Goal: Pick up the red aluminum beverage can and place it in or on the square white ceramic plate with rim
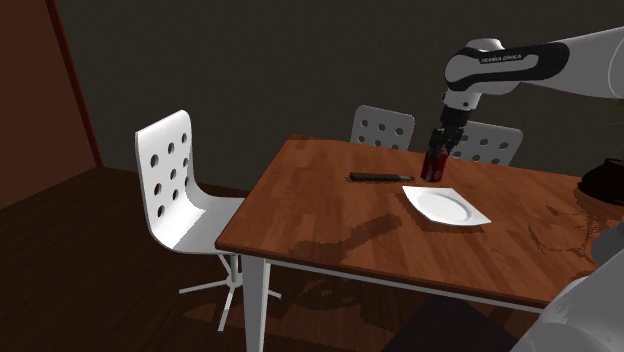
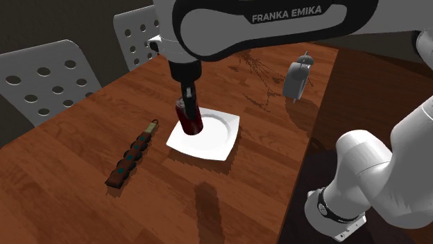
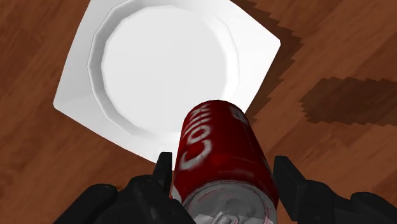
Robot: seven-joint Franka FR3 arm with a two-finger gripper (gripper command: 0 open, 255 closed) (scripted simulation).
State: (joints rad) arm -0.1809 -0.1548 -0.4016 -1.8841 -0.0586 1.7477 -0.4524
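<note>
Grip status: the pincer (image 3: 226,173) is closed on the red can (image 3: 219,149), with one black finger pressed against each side of its upper body, just below the lid. Held this way, the can hangs lengthwise beneath the hand, so its base leads on any descent.

Position: the can hangs clear of the brown wooden surface (image 1: 330,225) and touches nothing except the fingers. In the wrist view, its lower end overlaps one edge of the square white plate (image 3: 168,60). In the second exterior view, it covers the plate's rim on the side facing the dark bar (image 2: 132,158), which lies on the surface apart from the plate. Treat the can as above the plate's edge rather than above the round well. The plate lies flat and bare, so you have the whole well free to receive the can. Expect to need a short shift toward the plate's middle before lowering; a can set on the raised rim is likely to tip.

Markings:
- The dark link of the arm (image 2: 277,21) reads "FRANKA EMIKA" in white capitals.
- White lettering runs along the can's body. You can read the opening letters "Co"; the remainder curves out of sight.
- No marking is visible on the plate.
</note>
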